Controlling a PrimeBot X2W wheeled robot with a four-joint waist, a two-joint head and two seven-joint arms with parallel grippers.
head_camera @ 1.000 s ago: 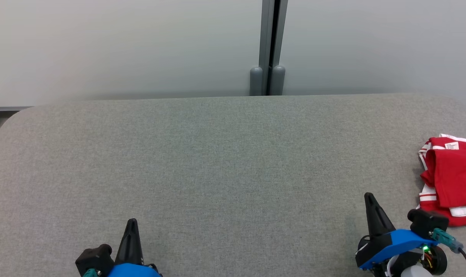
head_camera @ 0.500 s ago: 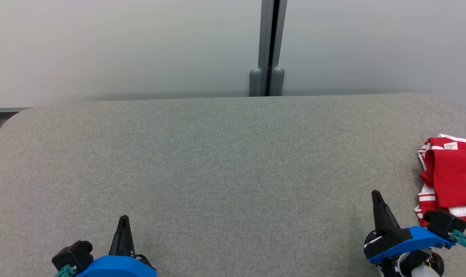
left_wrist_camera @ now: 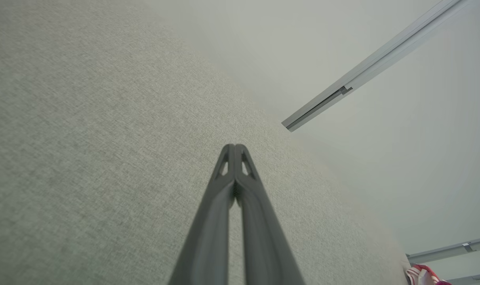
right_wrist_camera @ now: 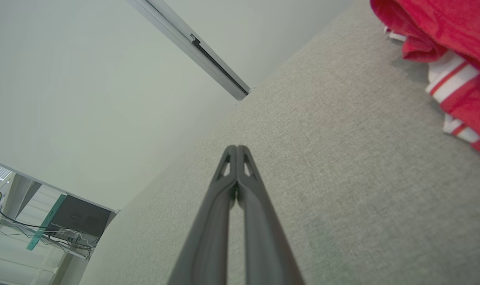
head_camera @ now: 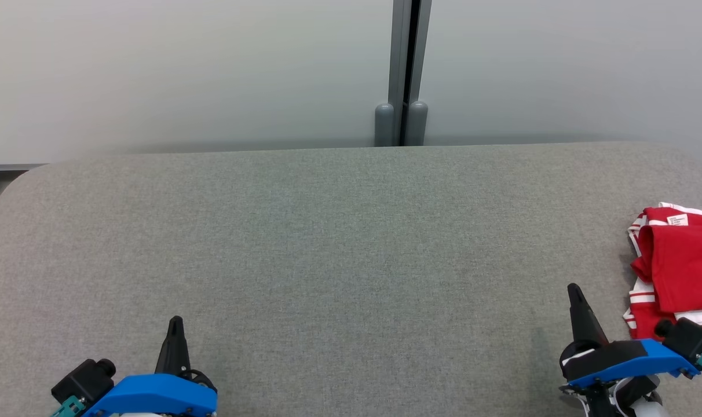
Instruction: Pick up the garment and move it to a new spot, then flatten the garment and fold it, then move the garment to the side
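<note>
Left gripper (head_camera: 175,322), fingers pressed together on nothing, had slid outward toward 9 o'clock over the last second and sat at 7 o'clock of the grey table (head_camera: 328,231). Right gripper (head_camera: 573,289), likewise clenched and empty, had drifted toward 3 o'clock, ending just beside the garment (head_camera: 684,255). The red-and-white garment lay folded at the table's 3 o'clock edge, unmoved. Judged already set aside, both arms spreading clear, task near done.

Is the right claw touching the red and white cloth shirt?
Apart. The right wrist view shows grey fabric tabletop between the right claw and the red and white cloth shirt.
</note>
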